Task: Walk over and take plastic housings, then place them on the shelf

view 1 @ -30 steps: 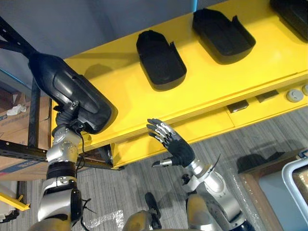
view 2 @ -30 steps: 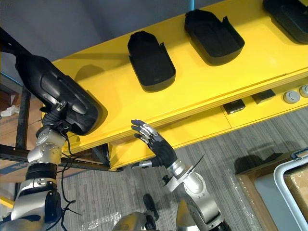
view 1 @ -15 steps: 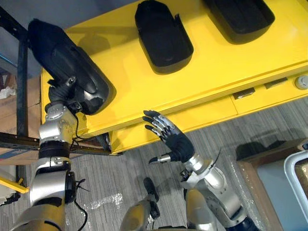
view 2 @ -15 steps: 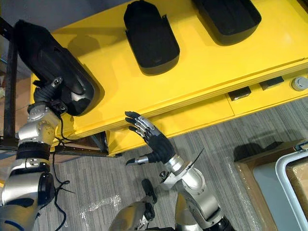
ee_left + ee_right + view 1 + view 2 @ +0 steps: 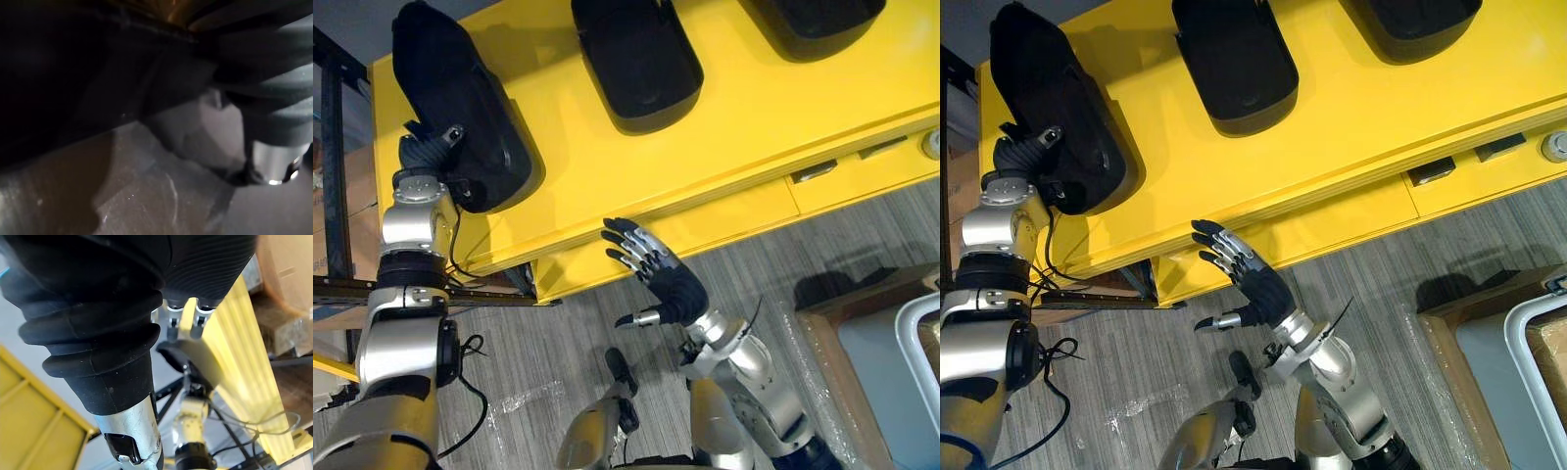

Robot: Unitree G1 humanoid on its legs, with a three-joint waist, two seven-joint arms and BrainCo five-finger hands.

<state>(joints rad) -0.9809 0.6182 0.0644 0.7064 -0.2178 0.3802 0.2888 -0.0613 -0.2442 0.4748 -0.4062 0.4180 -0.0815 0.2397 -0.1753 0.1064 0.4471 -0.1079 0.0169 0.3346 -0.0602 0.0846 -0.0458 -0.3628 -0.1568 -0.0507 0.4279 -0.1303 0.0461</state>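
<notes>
Yellow shelf (image 5: pixel 754 108): three black housings (image 5: pixel 636 59), left hand (image 5: pixel 424 155) at one, right hand (image 5: pixel 671 289) splayed.

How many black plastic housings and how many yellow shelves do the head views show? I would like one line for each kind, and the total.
Black plastic housings: 3 (left housing at the left hand, middle housing, right housing cut by the picture's edge)
Yellow shelf: 1
Total: 4

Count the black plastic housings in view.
3: the left housing against the left hand, the middle housing, the right housing cut off by the frame; more may be hidden.
</notes>
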